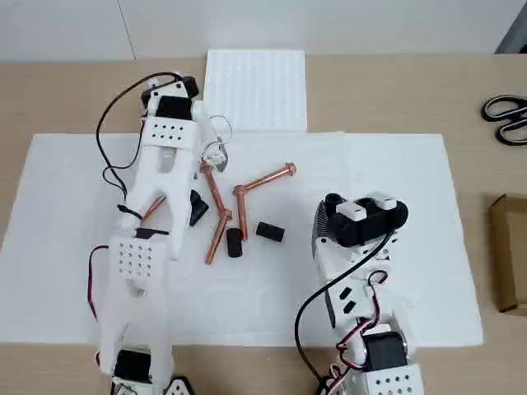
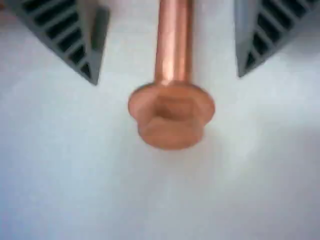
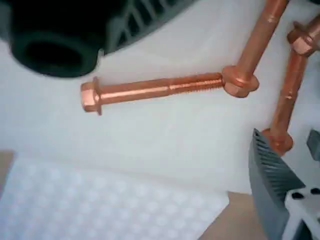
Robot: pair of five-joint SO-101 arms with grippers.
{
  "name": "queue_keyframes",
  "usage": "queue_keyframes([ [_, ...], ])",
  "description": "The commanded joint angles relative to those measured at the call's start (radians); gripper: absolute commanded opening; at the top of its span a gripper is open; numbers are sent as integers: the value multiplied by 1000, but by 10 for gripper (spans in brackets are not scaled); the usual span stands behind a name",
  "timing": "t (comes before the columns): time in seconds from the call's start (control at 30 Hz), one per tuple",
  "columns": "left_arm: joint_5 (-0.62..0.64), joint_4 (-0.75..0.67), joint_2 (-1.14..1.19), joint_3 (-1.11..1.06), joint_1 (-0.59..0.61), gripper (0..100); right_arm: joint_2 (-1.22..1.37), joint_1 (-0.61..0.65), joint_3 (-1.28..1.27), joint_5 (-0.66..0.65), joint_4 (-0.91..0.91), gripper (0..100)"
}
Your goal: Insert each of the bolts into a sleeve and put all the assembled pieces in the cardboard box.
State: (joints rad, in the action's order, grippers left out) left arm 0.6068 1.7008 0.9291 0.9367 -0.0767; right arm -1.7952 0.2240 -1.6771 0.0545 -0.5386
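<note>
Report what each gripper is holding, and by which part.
Left gripper holds nothing: open astride the shank of a copper-coloured metal bolt. Right gripper apparently holds a black cylindrical sleeve by its side.

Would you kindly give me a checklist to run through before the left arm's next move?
1. Left gripper open: ok, jaws stand apart.
2. Bolt centred between them: ok, shank runs midway and touches neither side.
3. Loose sleeve available: ok, lying free on the white sheet.
4. Right gripper state: cannot tell.
5. Cardboard box contents: cannot tell, cut off at the picture's edge.
</note>
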Motion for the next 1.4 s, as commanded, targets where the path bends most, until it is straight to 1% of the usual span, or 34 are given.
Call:
queue_keyframes([
  [0.0,-3,-12,15,70,3,174,-18,-5,-6,-6,-1,4],
  [0.43,-3,-14,172,173,0,174,-18,-5,-6,-6,-1,4],
  [0.63,-3,2,189,188,-48,170,-18,-8,-6,-6,-1,4],
  [0.7,-3,2,193,183,-71,133,-18,-8,-6,-6,-1,4],
  [0.83,-5,2,193,182,-100,10,-18,-8,-6,-6,1,4],
  [1.0,-5,3,193,182,-94,6,-18,-8,-6,-6,2,4],
  [1.13,-5,49,186,186,-94,6,-18,-8,-6,-6,4,4],
  [1.37,-5,52,184,188,-84,6,-18,-10,-6,-6,5,4],
])
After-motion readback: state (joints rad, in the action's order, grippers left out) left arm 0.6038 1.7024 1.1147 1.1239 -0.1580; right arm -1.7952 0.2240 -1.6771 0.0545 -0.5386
